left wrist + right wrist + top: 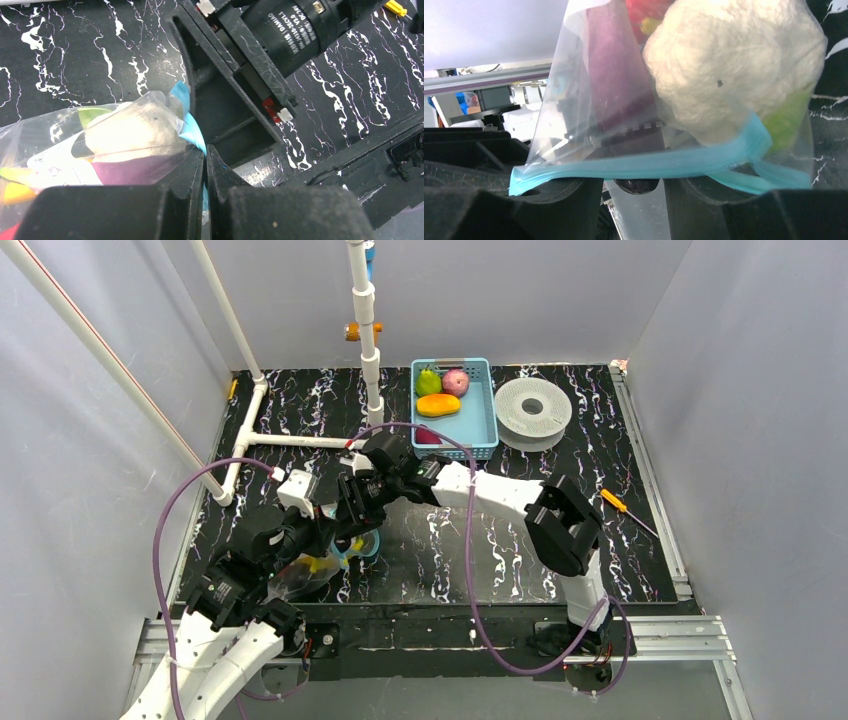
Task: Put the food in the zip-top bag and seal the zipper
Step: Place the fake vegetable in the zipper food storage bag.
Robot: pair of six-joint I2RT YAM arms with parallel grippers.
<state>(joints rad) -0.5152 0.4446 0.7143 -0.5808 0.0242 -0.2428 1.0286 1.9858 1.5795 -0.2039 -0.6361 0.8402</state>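
At the near left, the left jaws pinch the zipper [192, 132], which crosses the parted right jaws.

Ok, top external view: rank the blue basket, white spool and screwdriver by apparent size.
1. blue basket
2. white spool, somewhat smaller
3. screwdriver, far smallest
Camera distance is similar, so the ranking holds.

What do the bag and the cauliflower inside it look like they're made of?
Zip-top bag: thin clear plastic film, glossy and creased; contents show through. Cauliflower: matte, finely bumpy white surface, perhaps foam or soft plastic; can't tell which.
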